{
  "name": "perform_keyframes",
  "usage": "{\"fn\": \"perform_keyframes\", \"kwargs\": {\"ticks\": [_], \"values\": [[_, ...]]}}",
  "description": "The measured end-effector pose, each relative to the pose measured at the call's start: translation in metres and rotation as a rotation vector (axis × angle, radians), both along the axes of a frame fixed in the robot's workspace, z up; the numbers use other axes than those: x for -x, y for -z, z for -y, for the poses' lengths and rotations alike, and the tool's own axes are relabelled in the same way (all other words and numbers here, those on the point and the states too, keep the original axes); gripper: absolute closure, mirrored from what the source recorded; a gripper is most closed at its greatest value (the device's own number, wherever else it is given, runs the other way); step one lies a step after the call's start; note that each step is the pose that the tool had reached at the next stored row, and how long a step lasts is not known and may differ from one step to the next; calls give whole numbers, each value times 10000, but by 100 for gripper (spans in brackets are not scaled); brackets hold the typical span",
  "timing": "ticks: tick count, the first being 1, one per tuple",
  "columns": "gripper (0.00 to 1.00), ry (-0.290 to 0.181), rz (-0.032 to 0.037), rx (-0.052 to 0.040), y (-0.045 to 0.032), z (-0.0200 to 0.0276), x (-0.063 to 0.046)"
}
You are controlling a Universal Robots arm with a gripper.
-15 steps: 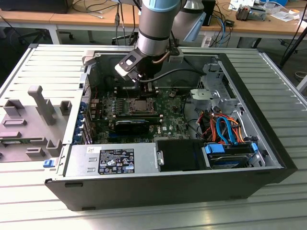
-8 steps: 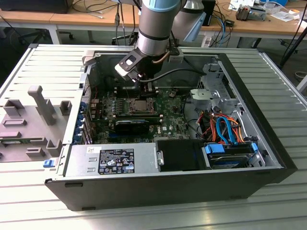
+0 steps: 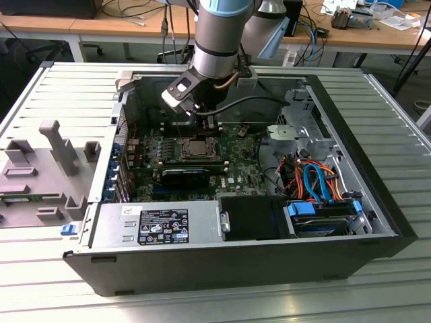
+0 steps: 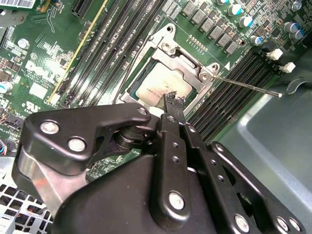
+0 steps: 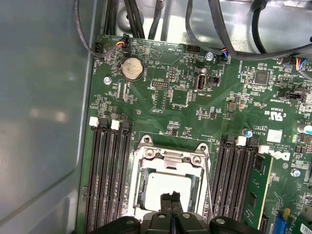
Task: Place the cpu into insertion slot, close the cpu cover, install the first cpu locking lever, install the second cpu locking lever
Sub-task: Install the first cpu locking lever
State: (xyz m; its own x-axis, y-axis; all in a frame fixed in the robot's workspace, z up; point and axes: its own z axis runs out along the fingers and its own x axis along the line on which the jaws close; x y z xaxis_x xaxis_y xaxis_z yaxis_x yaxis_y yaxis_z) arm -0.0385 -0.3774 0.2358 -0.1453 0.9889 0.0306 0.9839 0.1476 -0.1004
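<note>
The cpu point(image 5: 165, 181) lies in the insertion slot point(image 5: 136, 170) on the board point(image 5: 185, 97), the end effector point(image 5: 171, 197) closed, tips together, at its edge; a sideways nudge could skew it and bend contacts.

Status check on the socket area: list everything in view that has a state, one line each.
Chip: seated, showing through the cover's cut-out.
Cover: looks down flat around the chip.
Lever: unlatched, sticking out sideways.
Gripper: shut, tips over the chip.
Case: side open.
</note>
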Motion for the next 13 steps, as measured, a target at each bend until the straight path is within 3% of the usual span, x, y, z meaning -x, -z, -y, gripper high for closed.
{"fn": "perform_keyframes", "kwargs": {"ticks": [13], "values": [[89, -495, 0, -1, 0, 0, 0]]}}
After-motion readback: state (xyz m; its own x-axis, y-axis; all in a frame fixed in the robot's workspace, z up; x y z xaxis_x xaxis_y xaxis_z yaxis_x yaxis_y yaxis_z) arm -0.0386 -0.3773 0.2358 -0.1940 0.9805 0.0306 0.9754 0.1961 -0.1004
